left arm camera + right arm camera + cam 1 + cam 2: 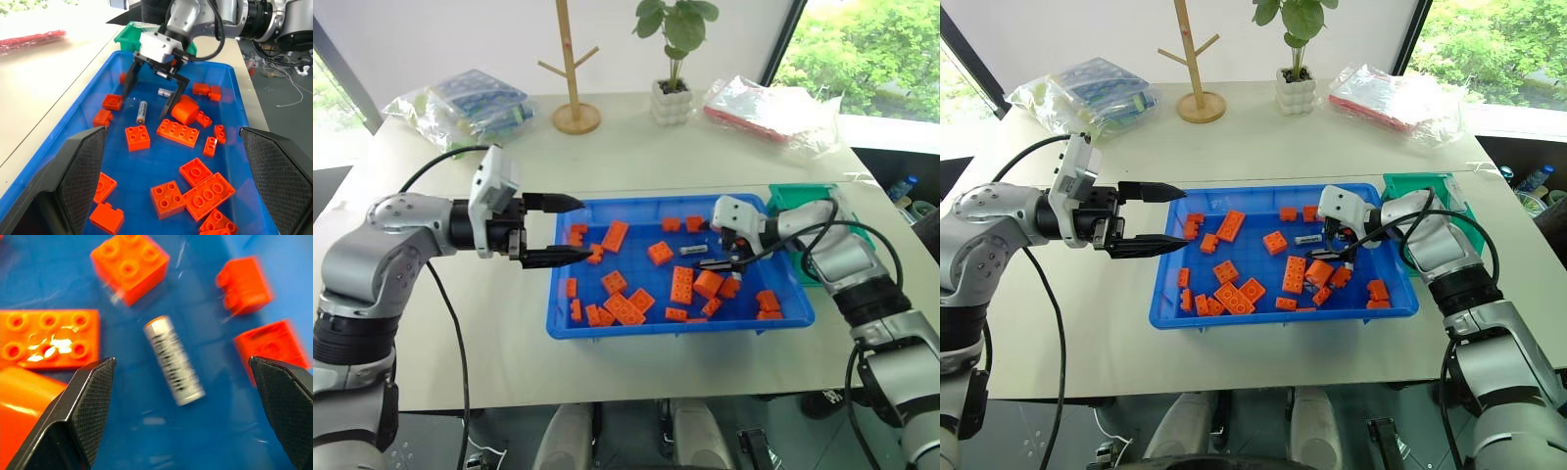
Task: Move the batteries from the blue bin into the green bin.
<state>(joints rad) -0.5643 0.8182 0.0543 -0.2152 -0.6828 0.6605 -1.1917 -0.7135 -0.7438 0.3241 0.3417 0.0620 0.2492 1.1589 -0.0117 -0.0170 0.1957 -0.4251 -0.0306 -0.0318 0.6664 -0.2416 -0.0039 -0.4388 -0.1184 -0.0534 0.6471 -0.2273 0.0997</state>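
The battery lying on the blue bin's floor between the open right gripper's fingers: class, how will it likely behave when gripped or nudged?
The battery is a smooth cylinder lying on its side, so a nudge would probably roll it across the blue bin. Its glossy surface may slip between the right gripper's narrow fingers. It looks rigid and should not bend.

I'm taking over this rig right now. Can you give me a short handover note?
Right gripper: open, in the blue bin, fingers on either side of a battery lying flat among orange bricks; nothing held.
Left gripper: open, empty, at the bin's left edge.
A second battery lies near the right gripper.
Green bin: beyond the blue bin's right end; its contents can't be seen.
Left: grasp each battery and carry it to the green bin.
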